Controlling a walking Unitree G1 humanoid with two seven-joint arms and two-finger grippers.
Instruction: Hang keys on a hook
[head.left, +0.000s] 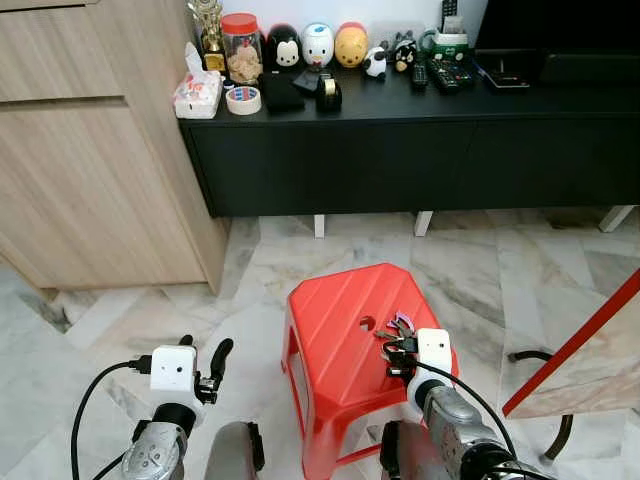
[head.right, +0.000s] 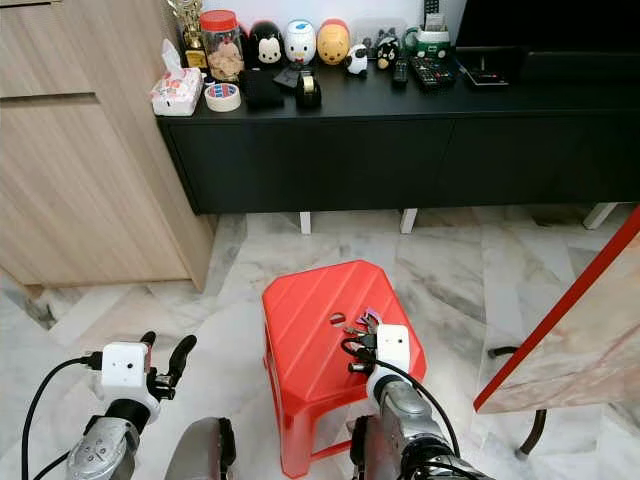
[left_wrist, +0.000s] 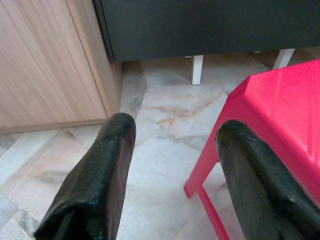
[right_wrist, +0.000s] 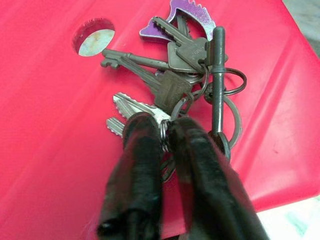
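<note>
Between right gripper's (right_wrist: 164, 131) fingertips, keys (right_wrist: 182, 82).

There is 1 red stool (head.left: 340, 330) carrying 1 bunch of keys (right_wrist: 172, 75), with 1 round hole (right_wrist: 93, 36) in its seat. On the black bench (head.left: 400, 105) stand 1 red-lidded jar (head.left: 241, 46), 1 roll of tape (head.left: 243, 99), 1 tissue pack (head.left: 197, 92) and 3 round character figures (head.left: 318, 45). 2 claws show, the left claw (head.left: 202, 362) and the right claw (right_wrist: 162, 135).

Two silver arms end in white box-shaped wrist camera housings, each trailing a looping black cable, with the left gripper (head.left: 203, 352) and right gripper (right_wrist: 165, 131) bearing long, matte black fingers.
</note>
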